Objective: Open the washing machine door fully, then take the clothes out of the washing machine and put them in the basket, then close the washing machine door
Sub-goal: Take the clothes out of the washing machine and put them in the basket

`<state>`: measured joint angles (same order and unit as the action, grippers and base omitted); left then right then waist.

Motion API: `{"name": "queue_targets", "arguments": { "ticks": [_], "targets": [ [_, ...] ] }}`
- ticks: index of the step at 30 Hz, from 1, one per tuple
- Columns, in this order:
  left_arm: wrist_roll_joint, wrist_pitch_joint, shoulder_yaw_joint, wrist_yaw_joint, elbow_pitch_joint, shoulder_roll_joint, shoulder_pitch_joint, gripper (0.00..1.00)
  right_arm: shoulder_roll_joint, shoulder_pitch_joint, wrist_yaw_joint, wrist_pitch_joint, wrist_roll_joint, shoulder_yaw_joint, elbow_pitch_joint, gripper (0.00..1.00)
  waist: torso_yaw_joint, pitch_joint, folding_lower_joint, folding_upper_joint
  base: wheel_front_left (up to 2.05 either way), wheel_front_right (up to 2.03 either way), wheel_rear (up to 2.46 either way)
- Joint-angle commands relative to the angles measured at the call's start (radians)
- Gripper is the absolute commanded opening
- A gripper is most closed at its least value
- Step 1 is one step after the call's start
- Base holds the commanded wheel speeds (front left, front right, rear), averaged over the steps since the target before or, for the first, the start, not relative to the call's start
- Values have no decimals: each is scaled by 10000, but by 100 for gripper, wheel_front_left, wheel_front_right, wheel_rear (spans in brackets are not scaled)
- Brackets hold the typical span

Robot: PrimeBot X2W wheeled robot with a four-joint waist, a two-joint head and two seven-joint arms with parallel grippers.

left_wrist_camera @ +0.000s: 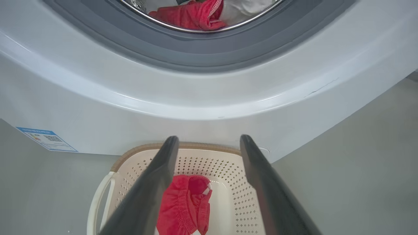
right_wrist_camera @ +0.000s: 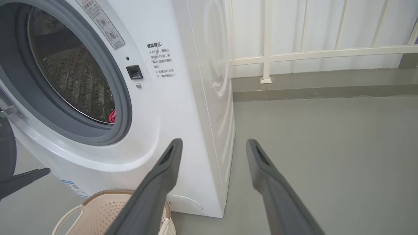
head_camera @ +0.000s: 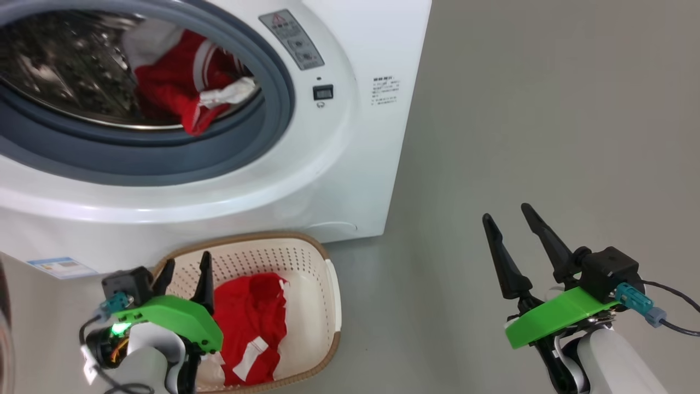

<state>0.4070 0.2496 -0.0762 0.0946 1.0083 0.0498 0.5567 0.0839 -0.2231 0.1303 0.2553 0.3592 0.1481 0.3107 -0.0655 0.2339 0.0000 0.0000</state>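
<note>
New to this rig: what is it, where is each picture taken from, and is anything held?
A wheeled robot with two arms, each ending in a two-fingered gripper. One picture looks down from its head; two look out from the wrists. The left gripper hangs open over a cream perforated plastic basket on the grey floor, holding nothing; a red garment with white trim lies inside. The right gripper, also open and empty, is over floor. More red and white clothes lie in the big white front-loading washing machine.

Grey floor (head_camera: 547, 109): washing machine (head_camera: 350, 180) standing; basket (head_camera: 257, 260) before it, seemingly touching.
</note>
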Motion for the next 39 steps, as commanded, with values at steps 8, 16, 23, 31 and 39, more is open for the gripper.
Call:
{"name": "queue_targets", "arguments": {
  "ticks": [8,16,23,31,39],
  "targets": [
    [-867,121,735,-194,-3304,404,-1806,100,37,333,4,65,-130,85,-329,100,201,-987,0,0,0,0,0],
    [-1564,121,936,-349,-5619,391,-3246,100,-13,630,4,65,-240,-64,-422,100,287,-1533,0,0,0,0,0],
    [-1912,121,1128,-195,-7121,368,-4305,100,-76,930,4,65,-334,-239,-510,100,356,-1951,0,0,0,0,0],
    [-1995,122,1490,-270,-7976,191,-5152,100,-153,1337,4,65,-414,-397,-784,100,302,-2315,0,0,0,0,0],
    [-2088,122,1610,-247,-8269,88,-5507,100,-204,1514,4,65,-446,-534,-874,100,268,-2425,0,0,0,0,0]
  ]
}}
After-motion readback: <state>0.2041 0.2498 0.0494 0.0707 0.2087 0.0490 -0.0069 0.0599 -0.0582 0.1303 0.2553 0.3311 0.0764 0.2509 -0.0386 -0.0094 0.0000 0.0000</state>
